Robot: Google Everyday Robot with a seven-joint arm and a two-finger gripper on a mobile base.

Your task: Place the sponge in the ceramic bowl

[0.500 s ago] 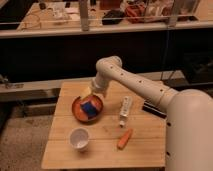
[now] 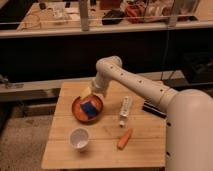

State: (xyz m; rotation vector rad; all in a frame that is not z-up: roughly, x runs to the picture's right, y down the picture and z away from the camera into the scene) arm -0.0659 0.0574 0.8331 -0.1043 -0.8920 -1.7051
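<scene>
Since the earlier frame we see the bend of the arm sitting where it was; nothing on the table has changed place.

Nearest to us, along the bottom of the frame, the front edge of the wooden table runs bare, with free wood at both front corners. Just behind it a white cup stands at lower left and an orange carrot piece lies right of centre, well apart, with an open strip between them. The robot's white body fills the lower right and hides the table's right edge.

Further back a small bottle lies on its side, and a dark flat object sits beside the body. Left of the bottle is the reddish bowl, near the left edge but clear of it. The sponge rests inside the bowl, blue side showing, a pale gripper finger up at the far rim.

The gripper hangs over that far rim; it is spread open.

Behind the table's back edge we see a pale rail, a dark wall, and a cluttered bench across the top of the frame.
</scene>
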